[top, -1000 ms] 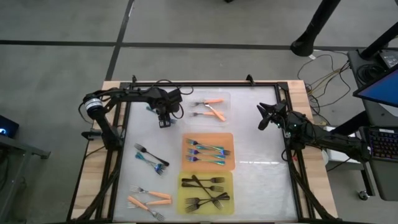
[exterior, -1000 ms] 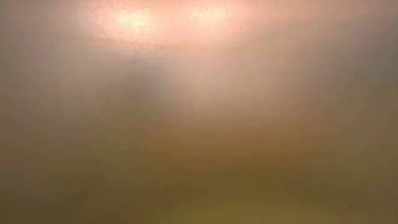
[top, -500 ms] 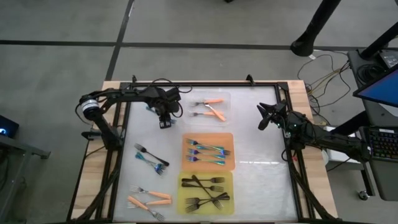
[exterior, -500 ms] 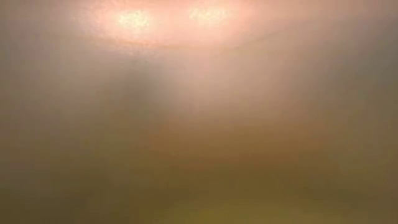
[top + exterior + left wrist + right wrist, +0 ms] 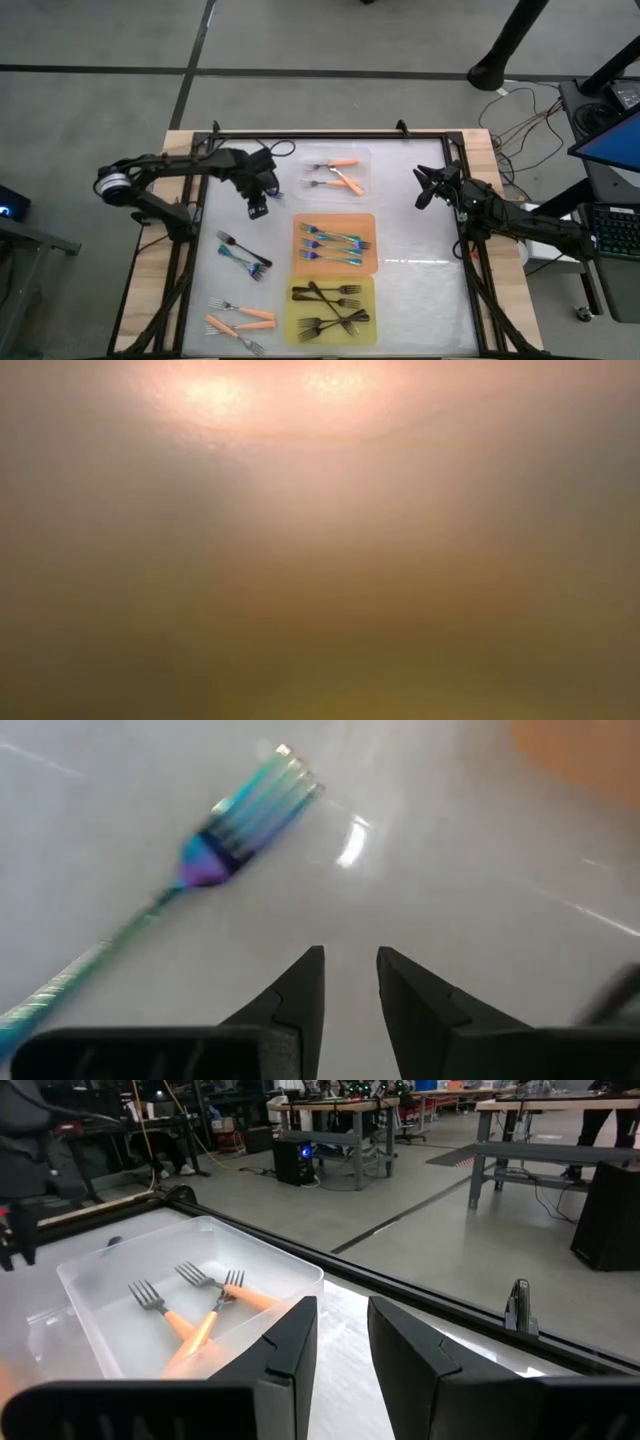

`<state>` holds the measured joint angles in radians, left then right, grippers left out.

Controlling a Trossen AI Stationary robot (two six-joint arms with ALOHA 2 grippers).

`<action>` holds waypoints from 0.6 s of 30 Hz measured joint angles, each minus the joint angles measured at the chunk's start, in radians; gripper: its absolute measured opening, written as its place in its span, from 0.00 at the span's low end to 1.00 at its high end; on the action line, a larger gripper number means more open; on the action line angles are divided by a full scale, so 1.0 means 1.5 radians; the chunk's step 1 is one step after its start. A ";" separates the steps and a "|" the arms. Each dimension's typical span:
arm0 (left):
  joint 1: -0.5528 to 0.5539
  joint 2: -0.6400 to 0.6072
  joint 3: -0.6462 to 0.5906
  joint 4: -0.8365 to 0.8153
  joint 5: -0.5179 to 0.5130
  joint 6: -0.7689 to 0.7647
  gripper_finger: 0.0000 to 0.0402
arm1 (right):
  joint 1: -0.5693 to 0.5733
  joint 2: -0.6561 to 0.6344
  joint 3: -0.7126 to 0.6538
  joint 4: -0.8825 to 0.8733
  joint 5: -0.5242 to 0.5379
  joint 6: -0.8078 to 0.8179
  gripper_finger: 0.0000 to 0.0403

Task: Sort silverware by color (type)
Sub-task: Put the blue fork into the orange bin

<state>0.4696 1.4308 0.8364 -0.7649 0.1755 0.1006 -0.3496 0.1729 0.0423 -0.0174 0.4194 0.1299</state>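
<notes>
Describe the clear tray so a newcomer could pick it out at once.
Three flat trays sit mid-table in a line from far to near. The clear tray is the farthest one, beyond the orange tray and the yellow tray. It alone is see-through, and it holds only orange-handled forks.

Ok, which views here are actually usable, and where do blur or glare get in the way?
Low view: a featureless orange-brown haze with two bright glare spots, unusable. Left wrist view: the teal fork is motion-blurred, with a glare streak on the table. High view: sharp and evenly lit. Right wrist view: clear, showing the orange forks in the clear tray.
</notes>
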 joint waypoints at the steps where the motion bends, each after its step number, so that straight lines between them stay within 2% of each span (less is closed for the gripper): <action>1: -0.002 -0.012 -0.013 0.020 -0.023 0.002 0.19 | 0.000 0.000 0.000 0.000 0.000 0.000 0.21; 6: 0.002 -0.043 -0.070 0.102 -0.170 0.075 0.19 | 0.000 0.000 0.000 0.000 0.000 0.000 0.21; 11: 0.010 -0.031 -0.102 0.142 -0.182 0.179 0.19 | 0.000 0.000 0.000 0.000 0.000 0.000 0.21; 18: 0.025 -0.002 -0.105 0.224 -0.223 0.250 0.19 | 0.000 0.000 0.000 0.000 0.000 0.000 0.21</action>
<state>0.5063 1.4279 0.6787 -0.4286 -0.1585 0.4748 -0.3496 0.1730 0.0425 -0.0174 0.4194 0.1299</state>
